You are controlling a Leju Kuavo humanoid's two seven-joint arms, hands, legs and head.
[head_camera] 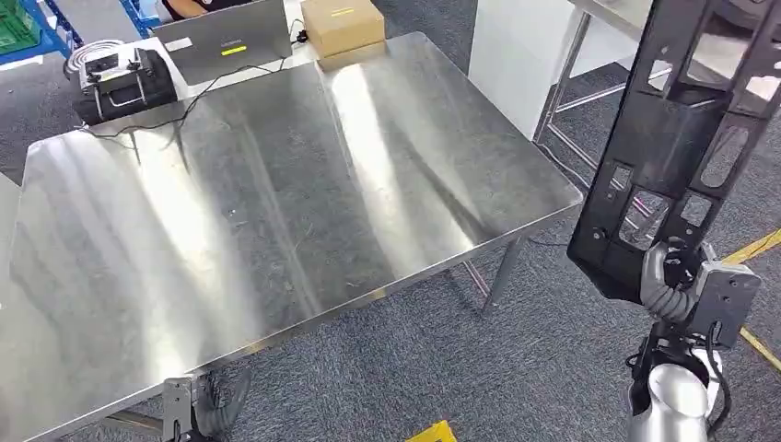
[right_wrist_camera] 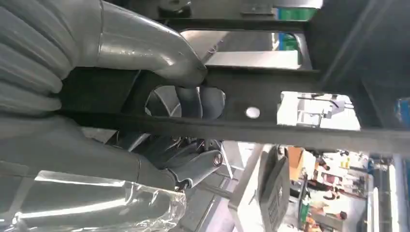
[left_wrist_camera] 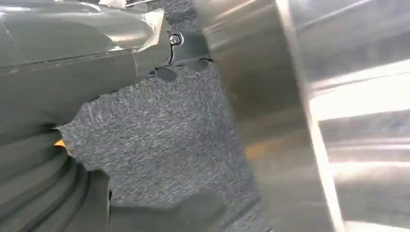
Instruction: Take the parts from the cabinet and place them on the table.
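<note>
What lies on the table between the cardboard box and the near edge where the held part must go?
Bare steel: in the head view the table is clear from the cardboard box to its near edge. The right hand holds the black part beside it.

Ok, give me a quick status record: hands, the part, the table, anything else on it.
right hand: grips the lower end of the black part, upright, off the table's right edge
left hand: by the table edge, grip unclear
steel table: no part on it yet
far end of table: cardboard box, grey laptop, black device
floor: grey carpet
</note>
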